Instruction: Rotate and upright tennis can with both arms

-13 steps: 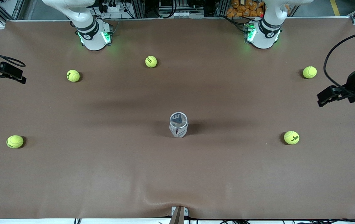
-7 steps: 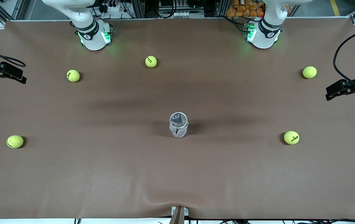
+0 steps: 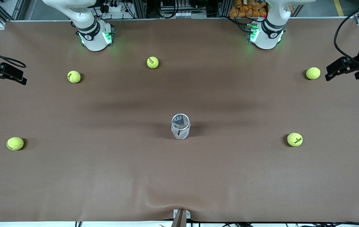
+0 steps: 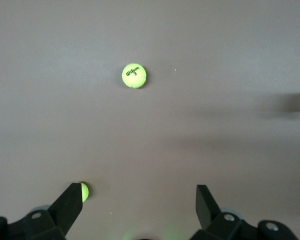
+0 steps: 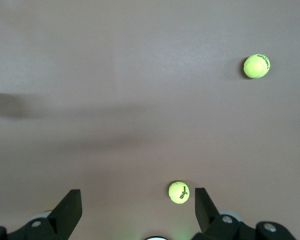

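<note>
Seeing tennis can [image 3: 180, 126] upright mid-counter [image 3: 104, 176]; I've left gripper [image 4: 139, 199] and right gripper [image 5: 138, 202] hovering w/ jaws apart.

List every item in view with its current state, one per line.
Tennis can: standing upright mid-table, open end up, untouched.
Five tennis balls, e.g.: lying loose on the table, apart from the can.
Left gripper: open, empty, up over the table's edge at its own end.
Right gripper: open, empty, waiting over its end.
</note>
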